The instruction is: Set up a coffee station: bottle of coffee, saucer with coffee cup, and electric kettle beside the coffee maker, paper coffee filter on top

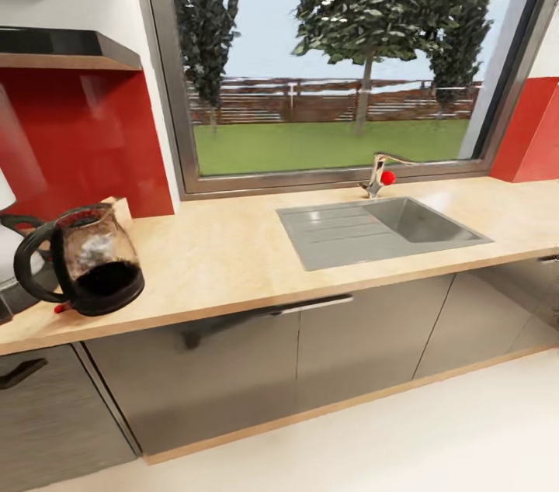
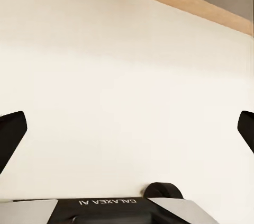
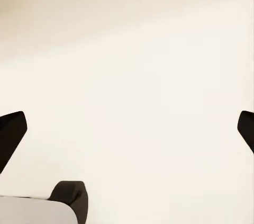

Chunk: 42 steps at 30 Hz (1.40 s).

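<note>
Electric kettle (image 1: pixel 87 259) upright near tabletop (image 1: pixel 233 251) left end, close to front edge, handle facing left. Sink (image 1: pixel 380 228) toward right, by back edge. Left gripper (image 2: pixel 127 131) and right gripper (image 3: pixel 127 131) both spread wide, empty, over pale floor (image 2: pixel 127 75).

A grey steel sink (image 1: pixel 380 228) is set into the worktop toward its right end, with a ribbed draining board on its left side and the deeper basin on its right. A chrome tap (image 1: pixel 378 174) with a red knob stands at the sink's back edge. Behind it a wide window (image 1: pixel 326 57) looks out on trees, a fence and grass (a red wall panel (image 1: pixel 85 139) flanks it on the left). Glossy grey cupboard doors (image 1: pixel 233 368) run under the front edge, above a pale floor (image 1: pixel 435 438).
</note>
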Available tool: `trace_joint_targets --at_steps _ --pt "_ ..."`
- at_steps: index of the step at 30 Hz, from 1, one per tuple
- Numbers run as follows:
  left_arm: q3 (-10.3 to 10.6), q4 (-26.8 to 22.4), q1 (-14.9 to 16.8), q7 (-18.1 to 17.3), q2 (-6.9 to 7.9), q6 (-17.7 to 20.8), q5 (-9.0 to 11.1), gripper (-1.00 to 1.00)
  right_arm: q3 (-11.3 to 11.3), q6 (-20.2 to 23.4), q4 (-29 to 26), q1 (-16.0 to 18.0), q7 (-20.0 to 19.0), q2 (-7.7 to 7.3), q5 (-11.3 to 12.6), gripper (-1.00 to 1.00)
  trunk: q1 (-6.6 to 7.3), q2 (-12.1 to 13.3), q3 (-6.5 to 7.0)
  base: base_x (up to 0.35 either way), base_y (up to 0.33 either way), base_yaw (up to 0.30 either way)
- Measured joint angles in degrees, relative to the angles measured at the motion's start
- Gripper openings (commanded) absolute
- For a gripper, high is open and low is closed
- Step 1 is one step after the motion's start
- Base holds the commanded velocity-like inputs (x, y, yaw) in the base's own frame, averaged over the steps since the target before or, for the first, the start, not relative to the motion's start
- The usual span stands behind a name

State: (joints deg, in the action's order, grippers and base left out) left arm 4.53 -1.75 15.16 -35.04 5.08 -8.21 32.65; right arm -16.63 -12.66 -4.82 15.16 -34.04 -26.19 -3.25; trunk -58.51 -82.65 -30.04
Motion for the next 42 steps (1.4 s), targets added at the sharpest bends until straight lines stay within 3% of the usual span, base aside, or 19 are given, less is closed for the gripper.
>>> trace_joint_targets --at_steps 17,30,42 --pt "0.0 0.0 0.0 0.0 -0.09 0.0 0.0 1.00 0.0 0.1 0.0 0.0 -0.3 0.00 0.0 1.00 0.01 0.0 0.23 0.052 -0.316 -0.142" --pt "0.0 0.0 0.0 0.0 -0.09 0.0 0.0 1.00 0.1 0.0 0.0 0.0 -0.3 0.00 -0.1 1.00 0.02 0.0 0.26 0.222 -0.272 -0.030" --pt "0.0 0.0 0.0 0.0 -0.09 0.0 0.0 1.00 0.1 0.0 0.0 0.0 -0.3 0.01 -0.2 1.00 0.02 0.0 0.32 0.244 -0.256 -0.227"
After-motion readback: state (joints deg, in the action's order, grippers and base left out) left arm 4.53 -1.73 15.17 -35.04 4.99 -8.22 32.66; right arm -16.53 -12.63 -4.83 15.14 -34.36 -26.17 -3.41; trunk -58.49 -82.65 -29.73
